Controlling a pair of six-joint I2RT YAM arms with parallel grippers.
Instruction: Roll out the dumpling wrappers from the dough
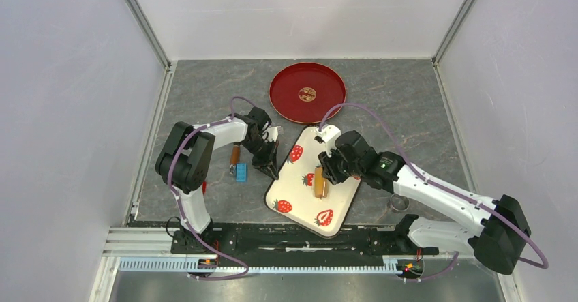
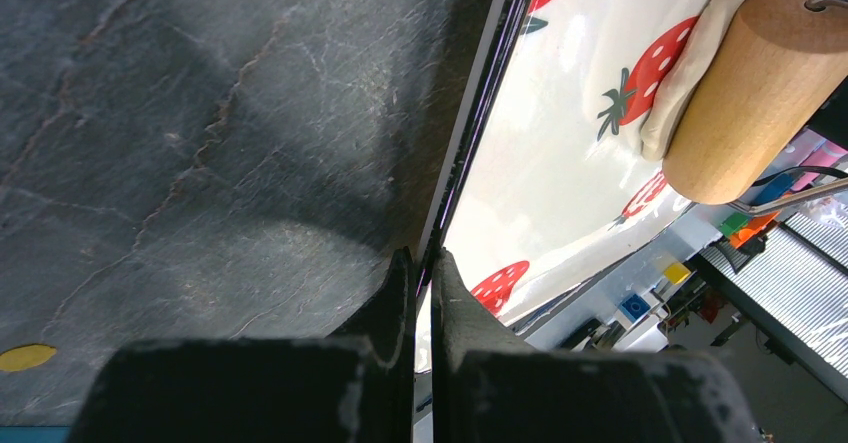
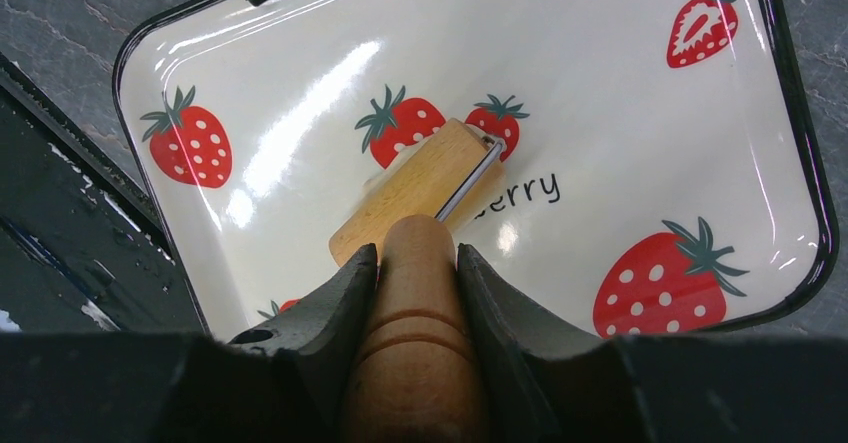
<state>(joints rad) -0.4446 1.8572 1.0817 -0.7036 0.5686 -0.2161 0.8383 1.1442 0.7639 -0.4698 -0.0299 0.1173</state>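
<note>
The dough (image 2: 688, 68) lies as a thin pale sheet on the strawberry tray (image 1: 298, 191), pressed under the wooden roller (image 2: 752, 88). My right gripper (image 3: 418, 255) is shut on the roller's handle, and the barrel (image 3: 412, 191) rests near the tray's middle. In the top view the roller (image 1: 319, 183) points along the tray with the right gripper (image 1: 327, 171) over it. My left gripper (image 2: 425, 261) is shut on the tray's thin left rim (image 2: 470, 133), also seen in the top view (image 1: 272, 170). No dumpling wrappers are in view.
A red round plate (image 1: 307, 92) with a gold emblem sits behind the tray. A small blue block and a tool with a brown handle (image 1: 238, 167) lie left of the left gripper. A small metal ring (image 1: 399, 203) lies right of the tray, beside the right arm.
</note>
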